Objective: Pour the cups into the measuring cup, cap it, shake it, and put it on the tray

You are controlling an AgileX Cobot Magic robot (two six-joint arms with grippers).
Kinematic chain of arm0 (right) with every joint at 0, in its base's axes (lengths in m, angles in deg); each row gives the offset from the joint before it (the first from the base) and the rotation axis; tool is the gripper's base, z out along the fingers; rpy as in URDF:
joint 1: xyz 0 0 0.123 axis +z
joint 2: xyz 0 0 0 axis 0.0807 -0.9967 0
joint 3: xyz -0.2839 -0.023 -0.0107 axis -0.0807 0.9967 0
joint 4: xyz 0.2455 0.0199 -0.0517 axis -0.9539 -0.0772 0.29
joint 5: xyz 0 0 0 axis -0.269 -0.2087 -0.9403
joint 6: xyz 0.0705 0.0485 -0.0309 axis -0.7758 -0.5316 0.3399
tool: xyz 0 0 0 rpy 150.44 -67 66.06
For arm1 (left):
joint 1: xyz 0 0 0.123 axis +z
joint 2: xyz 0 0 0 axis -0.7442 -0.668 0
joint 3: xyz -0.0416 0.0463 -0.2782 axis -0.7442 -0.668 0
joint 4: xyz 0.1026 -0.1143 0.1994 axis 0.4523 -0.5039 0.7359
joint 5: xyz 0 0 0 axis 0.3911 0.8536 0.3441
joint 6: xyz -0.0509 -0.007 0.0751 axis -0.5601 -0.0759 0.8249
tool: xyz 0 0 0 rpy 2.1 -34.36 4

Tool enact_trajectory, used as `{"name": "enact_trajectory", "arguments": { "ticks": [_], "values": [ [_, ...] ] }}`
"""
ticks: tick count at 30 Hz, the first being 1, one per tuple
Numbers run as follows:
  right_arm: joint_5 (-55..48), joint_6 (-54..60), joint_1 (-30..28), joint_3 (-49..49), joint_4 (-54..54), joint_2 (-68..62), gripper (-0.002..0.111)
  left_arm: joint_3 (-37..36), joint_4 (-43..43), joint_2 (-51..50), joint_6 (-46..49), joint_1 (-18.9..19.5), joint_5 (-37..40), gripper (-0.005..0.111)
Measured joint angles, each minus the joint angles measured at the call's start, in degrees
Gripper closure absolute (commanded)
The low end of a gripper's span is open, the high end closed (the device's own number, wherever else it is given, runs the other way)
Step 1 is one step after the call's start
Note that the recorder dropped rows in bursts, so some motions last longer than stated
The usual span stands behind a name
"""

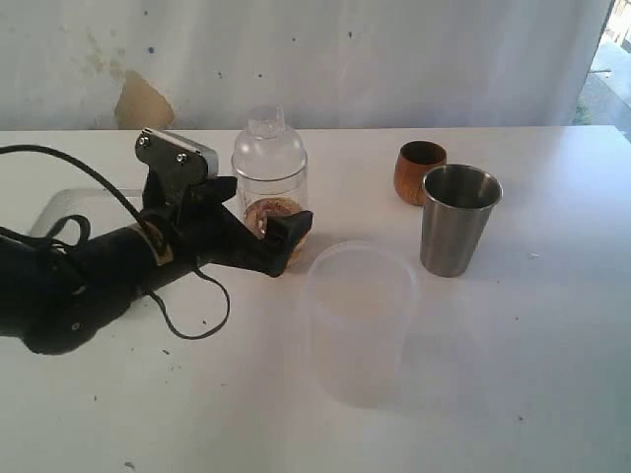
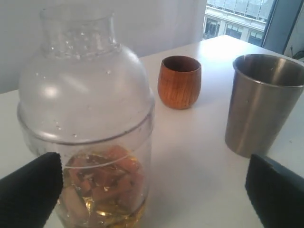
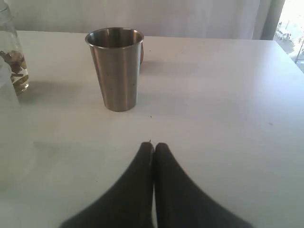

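Risks tipping the capped measuring cup [image 1: 269, 172], upright on the table [image 1: 513, 374] just beyond the pads [image 2: 28, 190] of the left gripper [image 1: 258, 212], by closing off-centre; spread wide, gripping nothing, one pad much nearer the plastic; may also loosen the domed cap [image 1: 267, 138] in shaking and spill the liquid; could clip the frosted container [image 1: 360, 320] just in front en route to the tray [image 1: 59, 212]. Shows the right gripper [image 3: 153, 147] pinched shut, empty, facing the steel tumbler [image 1: 458, 222]. Counts two cups, steel tumbler and wooden cup [image 1: 420, 170]; one measuring cup; one tray; one frosted container.
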Motion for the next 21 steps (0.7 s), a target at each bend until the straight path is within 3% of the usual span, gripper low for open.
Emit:
{"name": "enact_trajectory", "arguments": {
  "ticks": [7, 21],
  "values": [
    [0.0, 0.0, 0.0, 0.0, 0.0, 0.0, 0.108, 0.8, -10.17, -6.07, 3.5, 0.0, -9.45, 0.001],
    [0.0, 0.0, 0.0, 0.0, 0.0, 0.0, 0.108, 13.62, -10.29, -16.48, 6.57, 0.0, -5.83, 0.001]
  ]
}}
